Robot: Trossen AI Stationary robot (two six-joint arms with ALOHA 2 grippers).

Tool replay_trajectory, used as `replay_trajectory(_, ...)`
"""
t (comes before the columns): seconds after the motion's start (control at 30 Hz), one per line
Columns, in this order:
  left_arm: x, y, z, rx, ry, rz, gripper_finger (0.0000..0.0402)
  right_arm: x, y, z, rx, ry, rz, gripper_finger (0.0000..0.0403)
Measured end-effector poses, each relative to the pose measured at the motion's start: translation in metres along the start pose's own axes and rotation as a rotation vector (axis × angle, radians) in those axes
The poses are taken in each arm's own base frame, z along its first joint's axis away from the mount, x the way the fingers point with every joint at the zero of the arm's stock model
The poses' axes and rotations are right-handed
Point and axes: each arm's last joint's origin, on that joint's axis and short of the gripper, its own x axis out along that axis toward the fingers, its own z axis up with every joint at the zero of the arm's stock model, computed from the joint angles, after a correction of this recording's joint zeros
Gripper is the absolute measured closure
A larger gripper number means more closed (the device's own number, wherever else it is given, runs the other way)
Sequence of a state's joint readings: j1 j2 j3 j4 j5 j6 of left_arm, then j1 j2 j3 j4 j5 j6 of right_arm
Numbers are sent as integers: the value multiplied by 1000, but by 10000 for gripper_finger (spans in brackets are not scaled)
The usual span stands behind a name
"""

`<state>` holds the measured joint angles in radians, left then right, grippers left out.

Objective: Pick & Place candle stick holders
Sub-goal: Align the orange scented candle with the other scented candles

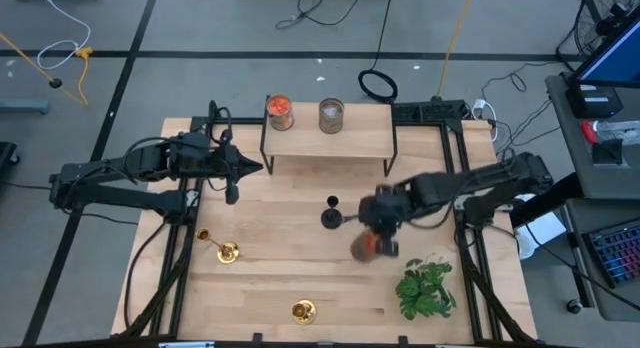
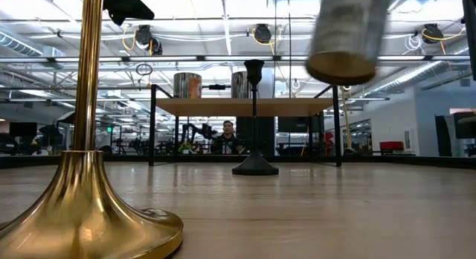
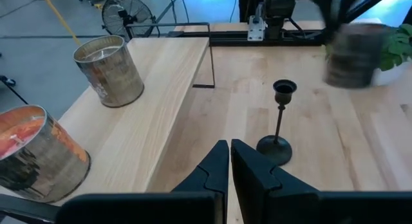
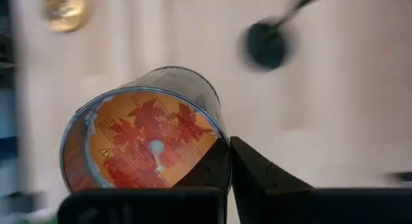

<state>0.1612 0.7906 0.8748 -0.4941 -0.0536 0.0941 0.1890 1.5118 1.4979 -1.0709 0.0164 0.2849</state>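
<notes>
The black candle stick holder (image 1: 331, 214) stands on its round base mid-table; it also shows in the low view (image 2: 254, 117) and the left wrist view (image 3: 280, 121). One gold holder (image 1: 303, 311) stands near the front edge, close in the low view (image 2: 89, 140). The other gold holder (image 1: 225, 250) is at the front left. My right gripper (image 1: 372, 236) is shut on a glass jar with orange contents (image 4: 145, 140), just right of the black holder. My left gripper (image 3: 230, 156) is shut and empty, by the shelf's left end (image 1: 232, 173). My right gripper holds the glass jar by its wall at the rim (image 4: 222, 143), coming from above. One finger (image 4: 257, 172) is outside the wall; the other looks to be inside. The jar is lifted clear of the table (image 2: 346, 36).
A low wooden shelf (image 1: 355, 138) on black legs stands at the back with two glass jars on it, one orange (image 1: 279, 113) and one greyish (image 1: 331, 115). A leafy green plant (image 1: 425, 288) sits at the front right. A person shows far behind the table (image 2: 227, 136).
</notes>
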Motion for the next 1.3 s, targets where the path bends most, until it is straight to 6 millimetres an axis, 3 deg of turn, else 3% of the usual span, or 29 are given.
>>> replay_trajectory(0.27, 0, 0, 1, 6, -7, 1, 376, -46, -67, 26, -150, -88, -258, 402)
replay_trajectory(0.5, 0, 0, 2, 6, -23, 2, 376, -84, -137, 39, -99, -204, -456, 402)
replay_trajectory(0.77, 0, 0, 3, 15, -27, 4, 376, -91, -213, 26, -24, -181, -532, 402)
replay_trajectory(0.93, 0, 1, 3, 14, -25, 31, 376, -84, -245, 19, 16, -142, -513, 403)
replay_trajectory(1.1, 0, 3, 2, 12, -18, 98, 376, -70, -261, 16, 19, -84, -472, 403)
replay_trajectory(1.3, 0, 4, 2, 11, -16, 117, 376, -66, -264, 15, 5, -59, -434, 402)
